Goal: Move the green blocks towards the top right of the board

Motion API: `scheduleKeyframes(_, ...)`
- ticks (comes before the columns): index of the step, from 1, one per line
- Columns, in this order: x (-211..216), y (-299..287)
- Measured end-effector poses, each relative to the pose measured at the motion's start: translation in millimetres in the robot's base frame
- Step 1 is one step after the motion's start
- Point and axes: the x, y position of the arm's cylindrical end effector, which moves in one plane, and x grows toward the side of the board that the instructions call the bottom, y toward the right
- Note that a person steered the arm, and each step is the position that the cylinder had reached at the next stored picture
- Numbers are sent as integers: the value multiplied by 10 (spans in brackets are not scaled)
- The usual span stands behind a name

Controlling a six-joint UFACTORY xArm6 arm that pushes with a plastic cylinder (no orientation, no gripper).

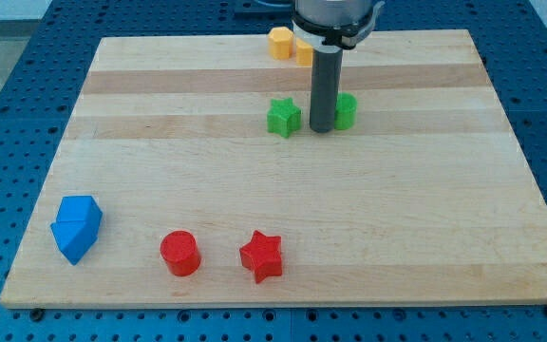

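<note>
Working the 2 greens, upper middle of the board (501,190). Left to right: green star (284,117), my tip (322,128) just beside it, green cylinder (346,110) touching the rod's right side and partly hidden. No claw here, nothing gripped; the bare rod only pushes. Next move, my read: shove just the cylinder up-right. Yellow blocks (287,45) sit behind the rod.
</note>
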Motion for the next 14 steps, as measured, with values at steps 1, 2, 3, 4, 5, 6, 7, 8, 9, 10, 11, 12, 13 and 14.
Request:
scheduleKeyframes(1,0,6)
scheduleKeyframes(2,-4,8)
scheduleKeyframes(3,-85,267)
scheduleKeyframes(4,-219,559)
scheduleKeyframes(5,-437,789)
scheduleKeyframes(6,-602,932)
scheduleKeyframes(7,-554,1027)
scheduleKeyframes(8,-536,1073)
scheduleKeyframes(9,-841,1478)
scheduleKeyframes(10,-1141,1729)
scheduleKeyframes(11,-627,1630)
scheduleKeyframes(12,-720,977)
scheduleKeyframes(13,-932,1291)
scheduleKeyframes(14,-1198,1474)
